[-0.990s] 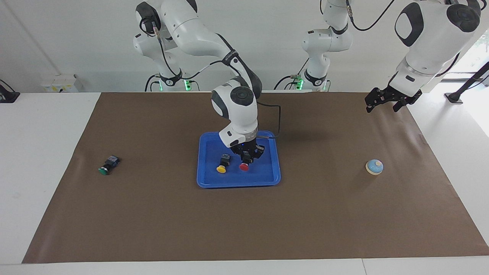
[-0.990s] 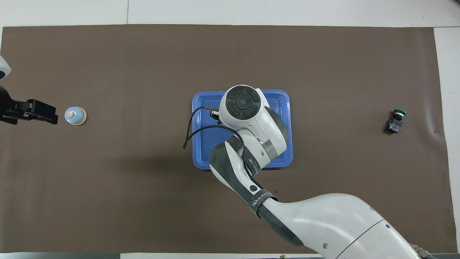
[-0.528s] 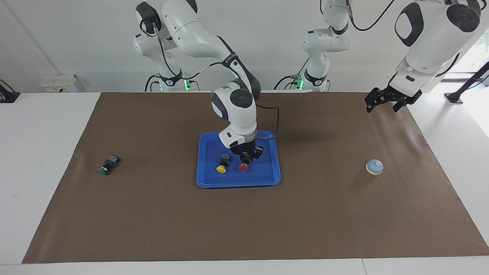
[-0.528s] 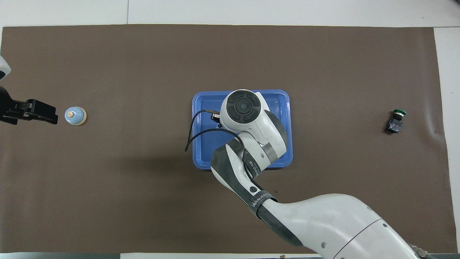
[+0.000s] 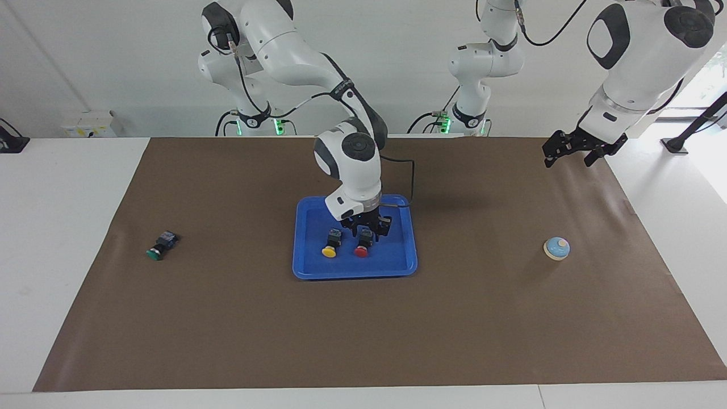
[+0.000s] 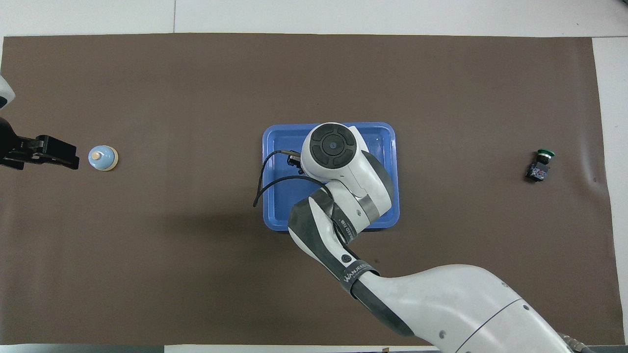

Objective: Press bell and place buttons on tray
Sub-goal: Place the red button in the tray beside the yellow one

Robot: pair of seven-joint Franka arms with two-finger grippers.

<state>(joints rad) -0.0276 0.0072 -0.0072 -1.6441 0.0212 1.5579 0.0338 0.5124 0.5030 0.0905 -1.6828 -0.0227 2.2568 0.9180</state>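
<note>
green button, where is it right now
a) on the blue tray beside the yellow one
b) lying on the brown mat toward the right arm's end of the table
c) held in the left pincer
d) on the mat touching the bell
b: the green button lies alone on the brown mat, off the tray, which holds only the yellow button and red button.
</note>
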